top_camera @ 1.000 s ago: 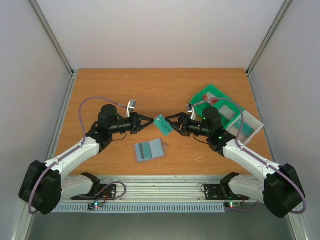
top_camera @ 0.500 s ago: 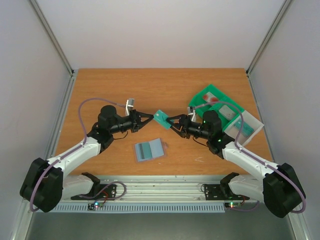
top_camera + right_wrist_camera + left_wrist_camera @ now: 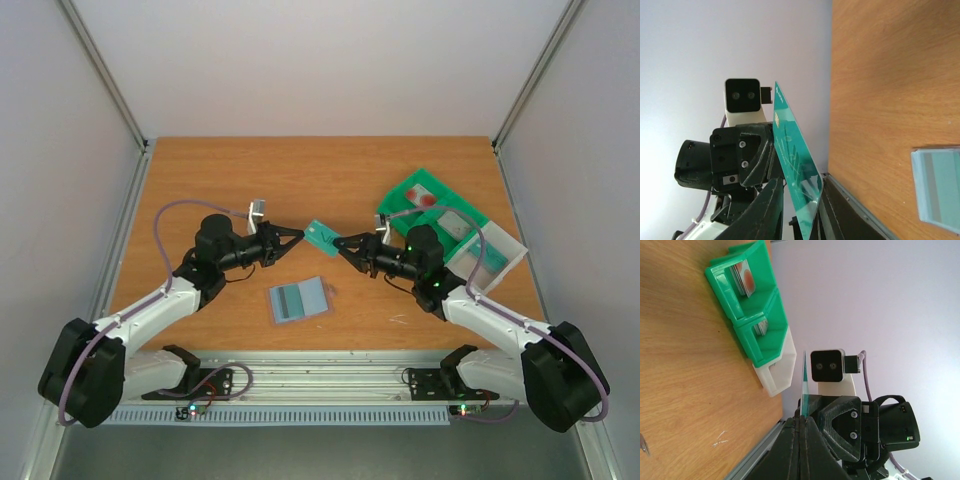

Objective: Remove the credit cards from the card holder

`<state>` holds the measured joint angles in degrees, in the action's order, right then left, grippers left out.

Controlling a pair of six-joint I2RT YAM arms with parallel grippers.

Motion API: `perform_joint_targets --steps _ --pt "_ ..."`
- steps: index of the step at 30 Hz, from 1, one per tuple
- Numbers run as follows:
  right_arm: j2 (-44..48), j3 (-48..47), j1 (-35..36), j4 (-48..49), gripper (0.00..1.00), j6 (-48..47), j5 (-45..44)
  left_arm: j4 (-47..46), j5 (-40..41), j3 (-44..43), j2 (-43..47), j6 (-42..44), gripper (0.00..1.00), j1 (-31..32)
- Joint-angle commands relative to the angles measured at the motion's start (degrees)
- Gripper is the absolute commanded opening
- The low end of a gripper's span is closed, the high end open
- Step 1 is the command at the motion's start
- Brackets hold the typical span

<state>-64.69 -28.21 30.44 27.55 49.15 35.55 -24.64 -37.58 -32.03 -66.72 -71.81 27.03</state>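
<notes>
Our right gripper (image 3: pixel 343 243) has just drawn its fingers in from a wide spread to a narrow gap. In its wrist view they are still parted around the teal card (image 3: pixel 795 160), low in the frame. Opposite it, our left gripper (image 3: pixel 296 236) is fully closed on the other end of the same card. Its own camera shows the card edge-on as a thin green line rising from its fingers at bottom centre.

So only the left side seems to hold the card, lifted off the table (image 3: pixel 250 180) just left of centre in the overhead view. A second ago the left side gripped it too, while the right stood wider open around it. We judge this to be a handover, with the right side's grip the next thing needed.

Below the card in the overhead frame, the card holder (image 3: pixel 298 299) lies spread open on the wood with its grey-blue inside up, well apart from both grippers. At the right of the frame the green tray (image 3: pixel 398 195) already holds a red card (image 3: pixel 425 197) in its top compartment. We think the teal card belongs there too.
</notes>
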Motion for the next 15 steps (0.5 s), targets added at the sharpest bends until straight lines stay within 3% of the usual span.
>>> perform_joint_targets --steps 1,4,10,15 --pt "-0.7 0.5 1.0 3.9 0.21 0.7 -0.2 -2.4 1.5 0.7 1.1 0.1 0.0 0.0" --pt "-1.1 0.6 1.4 3.9 0.22 0.5 -0.7 -2.2 1.9 0.9 1.2 0.0 0.01 0.0" --pt "-1.9 0.8 2.0 5.7 0.12 1.2 -0.9 -2.0 2.7 1.3 1.7 0.0 0.0 0.0" --pt "-2.4 0.7 2.1 5.5 0.15 1.2 -1.1 -2.2 2.5 1.6 1.7 0.0 0.0 0.0"
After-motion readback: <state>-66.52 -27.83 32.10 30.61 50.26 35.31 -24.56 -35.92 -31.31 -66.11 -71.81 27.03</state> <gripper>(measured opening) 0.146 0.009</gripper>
